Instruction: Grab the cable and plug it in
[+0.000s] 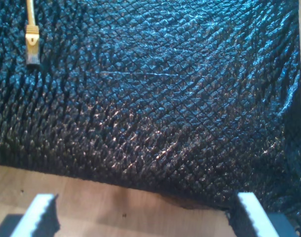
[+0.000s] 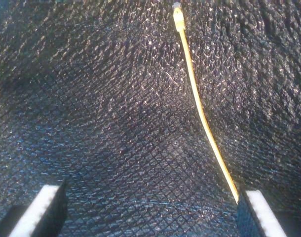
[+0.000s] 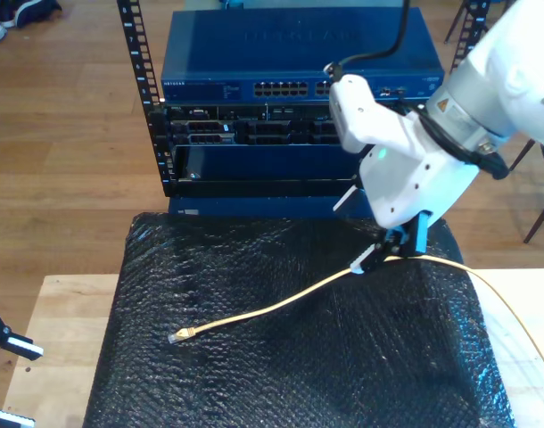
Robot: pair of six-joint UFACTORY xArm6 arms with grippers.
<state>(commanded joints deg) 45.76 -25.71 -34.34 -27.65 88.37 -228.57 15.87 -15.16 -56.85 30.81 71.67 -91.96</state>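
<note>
The cable (image 3: 290,303) is thin and pale yellow. It lies across a black bubble-wrap mat (image 3: 290,374) and ends in a small plug with a yellow boot (image 3: 179,337). My second gripper (image 3: 388,254) hangs open just above the cable's middle stretch, towards the exterior view's right. In the second wrist view the cable (image 2: 202,113) runs from beside one fingertip (image 2: 261,215) away to the plug (image 2: 177,15), with nothing between the jaws (image 2: 150,215). My first gripper (image 1: 145,217) is open over the mat's edge at the exterior view's lower left (image 3: 13,383). Its view shows the plug (image 1: 32,42) lying far off.
A rack (image 3: 156,107) behind the table holds a blue network switch (image 3: 299,53) with a row of ports (image 3: 281,89) and further units below. The wooden table (image 3: 58,312) shows beside the mat on both sides. A thick black cable (image 3: 392,36) rises from the second arm.
</note>
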